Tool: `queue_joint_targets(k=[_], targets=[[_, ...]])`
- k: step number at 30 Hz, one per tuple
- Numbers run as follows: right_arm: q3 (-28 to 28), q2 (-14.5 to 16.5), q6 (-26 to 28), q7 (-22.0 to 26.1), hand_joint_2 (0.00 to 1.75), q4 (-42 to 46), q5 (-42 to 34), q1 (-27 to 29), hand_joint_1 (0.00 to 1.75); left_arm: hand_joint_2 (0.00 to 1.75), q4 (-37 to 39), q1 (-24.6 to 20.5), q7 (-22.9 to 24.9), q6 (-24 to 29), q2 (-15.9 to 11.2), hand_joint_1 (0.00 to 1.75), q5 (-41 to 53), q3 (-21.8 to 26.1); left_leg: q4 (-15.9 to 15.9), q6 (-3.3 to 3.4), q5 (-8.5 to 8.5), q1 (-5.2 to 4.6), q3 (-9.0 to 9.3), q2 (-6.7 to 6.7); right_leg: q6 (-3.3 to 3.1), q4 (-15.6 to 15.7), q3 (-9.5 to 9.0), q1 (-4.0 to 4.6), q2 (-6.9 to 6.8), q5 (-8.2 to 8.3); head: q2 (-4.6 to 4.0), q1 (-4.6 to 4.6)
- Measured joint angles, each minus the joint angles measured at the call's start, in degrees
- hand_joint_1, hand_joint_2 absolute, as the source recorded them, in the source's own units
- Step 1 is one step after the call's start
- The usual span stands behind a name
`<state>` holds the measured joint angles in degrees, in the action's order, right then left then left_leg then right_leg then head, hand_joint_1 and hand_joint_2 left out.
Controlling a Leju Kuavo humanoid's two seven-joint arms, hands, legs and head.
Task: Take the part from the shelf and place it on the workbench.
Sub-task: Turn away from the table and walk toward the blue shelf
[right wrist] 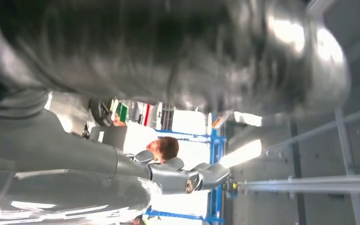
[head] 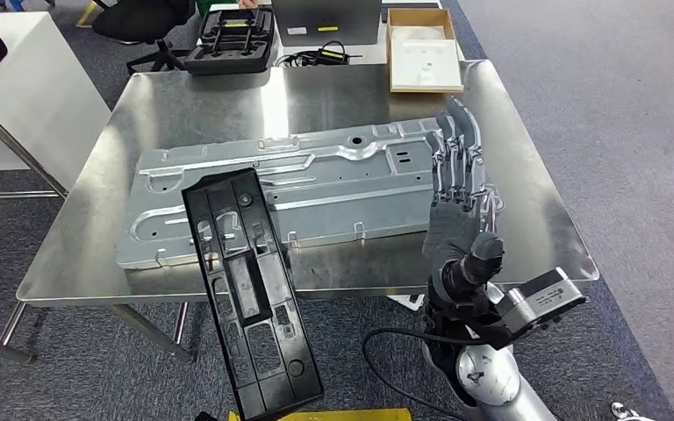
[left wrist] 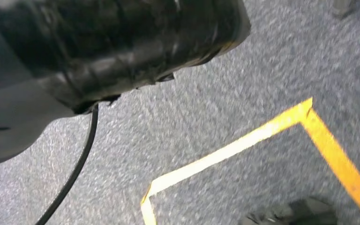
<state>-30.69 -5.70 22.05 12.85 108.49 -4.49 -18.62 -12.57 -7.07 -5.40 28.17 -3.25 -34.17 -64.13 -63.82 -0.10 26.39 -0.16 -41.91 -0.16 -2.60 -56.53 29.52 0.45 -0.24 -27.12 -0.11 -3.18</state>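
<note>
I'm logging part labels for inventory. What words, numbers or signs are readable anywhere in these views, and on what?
No text is readable in any view.
Cardboard box: pale sheet inside, print too small to read.
Black case: yellow patches, too small to read.
Black part: no legible marking.
Metal panel: no legible marking.
Floor tape: plain yellow line.

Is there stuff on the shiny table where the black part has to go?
Yes. A big silver stamped metal panel covers part of the steel workbench, right beyond the black plastic frame part. The right hand hovers over the panel's end.
</note>
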Motion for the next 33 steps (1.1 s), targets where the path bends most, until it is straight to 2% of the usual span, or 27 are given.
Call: queue_joint_targets(k=[1, 2, 3, 4, 5, 6, 7, 8, 9, 10, 11, 13, 14, 15, 17, 18, 19, 20, 21, 22, 24, 25, 27, 29, 31, 32, 33], targets=[[0.00, 0.02, 0.00, 0.01, 0.00, 0.01, -0.01, 0.03, 0.00, 0.00, 0.00, -0.03, 0.00, -0.02, 0.02, 0.00, 0.01, 0.00, -4.19, -0.25, 3.00, 0.15, -1.02, 0.02, -0.08, -0.04, 0.93, -0.02, -0.01, 0.75, 0.00, -0.09], [0.00, 0.02, 0.00, 0.00, 0.00, 0.01, -0.02, 0.09, 0.00, 0.00, 0.00, -0.08, 0.00, -0.02, 0.02, 0.00, 0.02, 0.00, -8.31, -0.45, 5.09, 0.26, -1.79, 0.04, -0.02, -0.10, 1.92, -0.02, -0.01, 1.50, 0.00, -0.11], [0.00, 0.02, 0.00, 0.00, 0.00, 0.01, -0.03, 0.15, 0.00, 0.00, 0.00, -0.12, 0.00, -0.02, 0.02, 0.00, 0.03, 0.00, -11.50, -0.59, 6.03, 0.34, -2.04, 0.06, 0.03, -0.19, 2.91, -0.02, -0.04, 2.22, 0.00, -0.09], [0.00, 0.02, 0.00, 0.00, 0.00, 0.00, -0.04, 0.21, 0.00, 0.00, 0.00, -0.12, 0.02, -0.02, 0.02, 0.00, 0.03, 0.00, -12.71, -0.65, 5.59, 0.37, -1.47, 0.07, 0.12, -0.29, 3.79, -0.02, -0.05, 2.80, 0.00, -0.11], [0.00, 0.02, -0.01, 0.00, 0.00, 0.00, -0.05, 0.27, 0.00, 0.00, 0.00, -0.08, 0.06, -0.02, 0.01, 0.00, 0.03, 0.01, -11.85, -0.64, 4.30, 0.38, 0.13, 0.06, 0.22, -0.40, 4.62, -0.03, -0.06, 3.34, 0.00, -0.11], [0.00, 0.02, -0.01, 0.00, 0.00, 0.00, -0.07, 0.30, 0.00, 0.00, 0.00, -0.08, 0.10, -0.01, 0.01, 0.00, 0.03, 0.01, -8.92, -0.55, 2.81, 0.38, 2.75, 0.06, 0.34, -0.54, 5.38, -0.03, -0.06, 3.83, 0.00, -0.10], [0.00, 0.02, -0.02, 0.00, 0.00, 0.00, -0.07, 0.31, 0.00, 0.00, 0.00, -0.13, 0.14, -0.01, 0.00, 0.00, 0.04, 0.01, -4.51, -0.40, 2.06, 0.38, 6.11, 0.03, 0.50, -0.70, 6.03, -0.03, -0.05, 4.31, 0.00, -0.11], [0.00, 0.02, -0.02, 0.00, 0.00, 0.02, -0.08, 0.29, 0.00, 0.00, 0.00, -0.22, 0.15, 0.00, 0.00, 0.00, 0.04, 0.01, 0.47, -0.20, 2.00, 0.29, 9.62, -0.01, 0.73, -0.84, 6.62, 0.03, -0.04, 4.77, 0.00, -0.11], [0.00, 0.02, -0.03, 0.00, 0.00, 0.02, -0.08, 0.27, 0.00, 0.00, 0.00, -0.32, 0.15, 0.01, 0.00, 0.00, 0.05, 0.01, 4.38, 0.07, 2.37, 0.17, 12.18, -0.08, 1.01, -0.89, 7.01, 0.07, -0.06, 5.27, 0.01, -0.07], [-0.01, 0.02, -0.03, 0.00, 0.00, 0.03, -0.08, 0.26, 0.00, 0.00, 0.00, -0.40, 0.15, 0.02, 0.00, 0.00, 0.05, 0.02, 6.93, 0.32, 2.90, 0.02, 13.61, -0.15, 1.29, -0.89, 7.26, 0.06, -0.09, 5.75, 0.01, -0.09], [-0.01, 0.02, -0.04, 0.00, 0.00, 0.03, -0.08, 0.26, 0.00, 0.00, 0.00, -0.40, 0.15, 0.03, 0.01, 0.00, 0.05, 0.04, 7.91, 0.62, 2.93, -0.16, 13.95, -0.18, 1.57, -0.83, 7.45, 0.03, -0.12, 6.24, 0.01, -0.09], [-0.02, 0.02, -0.05, 0.00, 0.00, -0.03, -0.09, 0.37, 0.00, 0.00, 0.00, -0.34, 0.15, 0.05, 0.03, 0.00, 0.05, 0.11, 8.19, 1.39, 1.99, -0.16, 13.27, 0.00, 2.12, -1.11, 8.04, -0.13, -0.03, 6.23, 0.01, -0.10], [-0.02, 0.02, -0.06, 0.00, 0.00, -0.07, -0.10, 0.44, 0.00, 0.00, 0.00, -0.30, 0.16, 0.06, 0.03, 0.00, 0.04, 0.16, 8.27, 1.82, 1.43, -0.13, 12.86, 0.12, 2.38, -2.16, 8.63, -0.22, 0.04, 4.97, 0.01, 0.02], [-0.02, 0.02, -0.06, 0.00, 0.00, -0.09, -0.11, 0.49, 0.00, 0.00, 0.00, -0.27, 0.16, 0.07, 0.04, 0.00, 0.04, 0.21, 8.37, 2.23, 0.87, -0.09, 12.36, 0.26, 2.61, -4.43, 9.54, -0.28, 0.11, 2.67, 0.01, 0.14], [-0.02, 0.02, -0.07, 0.00, 0.00, -0.16, -0.15, 0.56, 0.00, 0.00, 0.00, -0.24, 0.17, 0.08, 0.01, 0.00, 0.04, 0.31, 8.28, 2.73, -0.07, -0.21, 11.16, 0.34, 2.91, -11.73, 11.70, -0.45, 0.11, -2.79, 0.00, 0.33], [-0.02, 0.02, -0.07, -0.01, 0.00, -0.22, -0.22, 0.61, 0.00, 0.00, 0.00, -0.24, 0.17, 0.05, -0.03, 0.00, 0.05, 0.33, 8.15, 2.83, -0.51, -0.27, 10.48, 0.36, 2.99, -15.19, 12.38, -0.49, 0.10, -4.44, 0.00, 0.34], [-0.02, 0.01, -0.07, -0.01, 0.00, -0.29, -0.34, 0.67, 0.00, 0.00, 0.00, -0.24, 0.17, 0.02, -0.07, 0.00, 0.05, 0.35, 7.95, 2.83, -0.90, -0.32, 9.78, 0.35, 3.02, -17.11, 12.30, -0.51, 0.09, -4.78, 0.00, 0.34], [-0.02, 0.01, -0.08, -0.02, 0.00, -0.35, -0.49, 0.72, 0.00, 0.00, 0.00, -0.23, 0.17, -0.01, -0.10, 0.00, 0.05, 0.36, 7.67, 2.80, -1.23, -0.35, 9.05, 0.35, 2.99, -16.92, 11.19, -0.52, 0.08, -3.98, 0.00, 0.35], [-0.02, 0.00, -0.10, -0.03, 0.00, -0.40, -0.62, 0.74, 0.00, 0.00, 0.00, -0.22, 0.17, -0.03, -0.11, 0.00, 0.05, 0.37, 7.30, 2.73, -1.49, -0.36, 8.34, 0.33, 2.87, -14.66, 9.05, -0.51, 0.08, -2.54, 0.00, 0.35], [-0.02, 0.00, -0.13, -0.04, 0.00, -0.43, -0.74, 0.71, 0.00, 0.00, 0.00, -0.21, 0.17, -0.04, -0.08, 0.00, 0.06, 0.37, 6.87, 2.65, -1.68, -0.34, 7.71, 0.33, 2.65, -10.92, 6.33, -0.45, 0.09, -1.41, 0.00, 0.36], [-0.02, 0.00, -0.20, -0.05, 0.00, -0.45, -0.83, 0.61, 0.00, 0.00, 0.00, -0.23, 0.17, -0.04, -0.01, 0.00, 0.09, 0.38, 6.12, 2.25, -2.08, -0.40, 6.66, 0.34, 2.23, -4.05, 1.85, -0.14, 0.12, -0.71, 0.00, 0.31], [-0.02, 0.00, -0.24, -0.05, 0.00, -0.46, -0.86, 0.57, 0.00, 0.00, 0.00, -0.24, 0.16, -0.04, 0.03, 0.00, 0.12, 0.38, 5.96, 1.95, -2.37, -0.38, 6.35, 0.36, 2.06, -2.33, 0.99, 0.02, 0.14, -0.87, 0.00, 0.32], [-0.02, 0.00, -0.27, -0.05, 0.00, -0.48, -1.10, 0.55, 0.00, 0.00, 0.01, -0.24, 0.16, -0.03, 0.02, 0.00, 0.20, 0.38, 5.94, 1.24, -3.06, -0.34, 5.95, 0.34, 1.78, -1.65, 1.15, 0.11, 0.11, -0.45, 0.00, 0.34], [-0.02, 0.00, -0.34, -0.07, 0.00, -0.55, -1.67, 0.55, 0.00, 0.00, 0.02, -0.16, 0.17, -0.03, 0.00, 0.00, 0.25, 0.38, 4.71, 0.51, -1.67, -0.28, 5.14, 0.17, 1.23, -1.26, 1.73, -0.15, -0.07, 0.44, 0.00, 0.26], [-0.02, 0.00, -0.47, -0.08, 0.00, -0.68, -2.20, 0.57, 0.00, 0.00, 0.02, -0.11, 0.21, -0.03, 0.01, 0.00, 0.25, 0.38, -0.42, -0.21, 2.96, 0.00, 3.31, 0.06, 0.64, -1.07, 2.68, -0.35, -0.23, 1.44, 0.00, 0.04], [-0.02, 0.00, -0.51, -0.05, 0.00, -0.76, -2.44, 0.60, 0.00, 0.00, 0.02, -0.10, 0.25, -0.04, 0.01, 0.00, 0.25, 0.38, -4.17, -0.53, 5.49, 0.18, 2.24, 0.08, 0.48, -1.11, 3.33, -0.33, -0.26, 1.90, 0.00, -0.05], [-0.02, 0.00, -0.56, -0.03, 0.00, -0.87, -2.67, 0.65, 0.00, 0.00, 0.02, -0.11, 0.28, -0.04, 0.02, 0.00, 0.25, 0.38, -7.64, -0.79, 7.23, 0.38, 1.43, 0.10, 0.44, -1.18, 4.03, -0.29, -0.26, 2.38, 0.00, -0.08]])
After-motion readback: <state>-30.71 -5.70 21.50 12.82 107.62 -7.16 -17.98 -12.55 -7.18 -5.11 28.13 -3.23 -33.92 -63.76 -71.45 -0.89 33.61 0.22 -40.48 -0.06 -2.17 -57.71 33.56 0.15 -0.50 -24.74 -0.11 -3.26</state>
